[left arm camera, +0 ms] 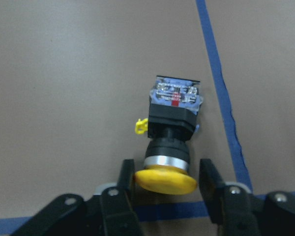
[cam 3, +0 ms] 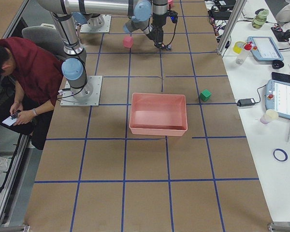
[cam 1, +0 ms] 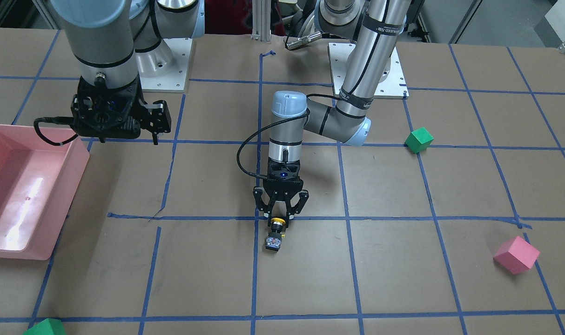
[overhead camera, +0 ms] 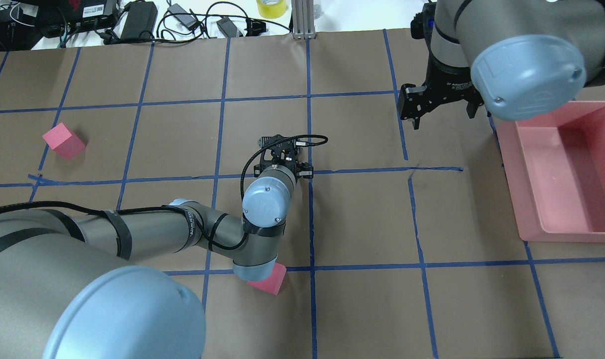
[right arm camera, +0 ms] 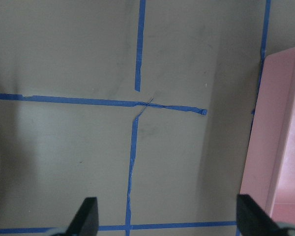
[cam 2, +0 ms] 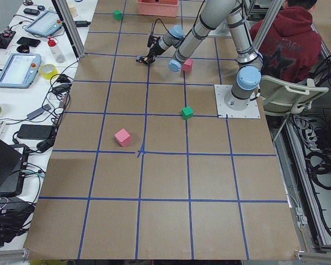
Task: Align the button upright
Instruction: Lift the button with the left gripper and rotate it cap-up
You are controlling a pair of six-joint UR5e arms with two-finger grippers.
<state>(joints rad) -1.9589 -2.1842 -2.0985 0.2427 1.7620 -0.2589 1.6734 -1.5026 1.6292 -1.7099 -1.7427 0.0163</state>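
Observation:
The button (left arm camera: 172, 123) lies on its side on the brown table in the left wrist view, yellow cap toward the camera and black-grey terminal block pointing away. It also shows in the front view (cam 1: 275, 234), beside a blue tape line. My left gripper (cam 1: 281, 219) points down over it, its fingers (left arm camera: 124, 183) closed in on the two sides of the yellow cap. In the overhead view the left wrist hides the button. My right gripper (overhead camera: 442, 113) hangs wide open and empty above the table near the pink bin; its fingertips (right arm camera: 87, 220) frame bare paper.
A pink bin (overhead camera: 512, 164) stands at the table's right side, also seen in the front view (cam 1: 75, 160). A green cube (cam 1: 419, 139), a pink cube (cam 1: 516, 255) and another green cube (cam 1: 45, 327) lie apart. A pink cube (overhead camera: 271, 283) sits under my left elbow.

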